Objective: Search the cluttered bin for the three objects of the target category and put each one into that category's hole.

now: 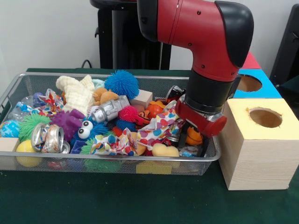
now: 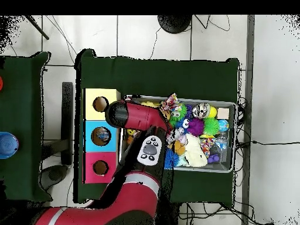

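The bin (image 1: pixel 9 95) of silver wire mesh is full of toys; it also shows in the overhead view (image 2: pixel 235 123). One see-through bottle (image 1: pixel 19 111) with a blue-white label lies at the bin's left end, far from the arm. A small blue-white clear piece (image 1: pixel 189 150) lies at the bin's right front corner, mostly hidden. My gripper (image 1: pixel 194 142) is lowered into that right end, fingers apart, with an orange toy (image 1: pixel 194 136) behind them and the blue-white piece just below. In the overhead view the arm (image 2: pixel 137 114) hides the gripper.
A wooden box with a yellow top and round hole (image 1: pixel 265 116) stands right of the bin, with a blue box (image 1: pixel 268 88) and a red box (image 1: pixel 252 61) behind it. Crushed cans (image 1: pixel 46 137), patterned paper wads (image 1: pixel 159 126), spiky balls and plush toys crowd the bin.
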Tool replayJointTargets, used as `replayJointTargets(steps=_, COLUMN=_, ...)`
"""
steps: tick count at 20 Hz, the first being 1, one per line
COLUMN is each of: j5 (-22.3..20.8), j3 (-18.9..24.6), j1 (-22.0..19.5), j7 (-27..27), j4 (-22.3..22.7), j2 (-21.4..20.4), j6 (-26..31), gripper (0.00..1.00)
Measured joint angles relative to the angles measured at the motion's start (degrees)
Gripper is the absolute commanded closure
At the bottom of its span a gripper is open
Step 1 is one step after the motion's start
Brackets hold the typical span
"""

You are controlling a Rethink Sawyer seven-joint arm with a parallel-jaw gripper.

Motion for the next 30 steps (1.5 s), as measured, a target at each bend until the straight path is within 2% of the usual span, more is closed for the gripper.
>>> replayJointTargets(steps=10, j5=0.2, j3=-0.8, j1=0.1, j7=0.0, j4=-1.2, j2=1.0, j6=0.3, gripper=0.00)
replayJointTargets(steps=19, j5=0.1, j3=-1.3, j1=0.2, j7=0.0, j4=-3.5, j2=1.7, j6=3.9, gripper=0.00)
replayJointTargets(steps=26, j5=-0.3, j3=-2.4, j1=0.8, j7=0.0, j4=-7.0, j2=3.1, j6=8.7, gripper=0.00)
replayJointTargets(steps=27, j5=-0.4, j3=-2.5, j1=0.8, j7=0.0, j4=-7.5, j2=3.3, j6=9.3, gripper=1.00)
replayJointTargets(steps=30, j5=-0.6, j3=-2.5, j1=0.8, j7=0.0, j4=-9.0, j2=3.8, j6=10.8, gripper=1.00)
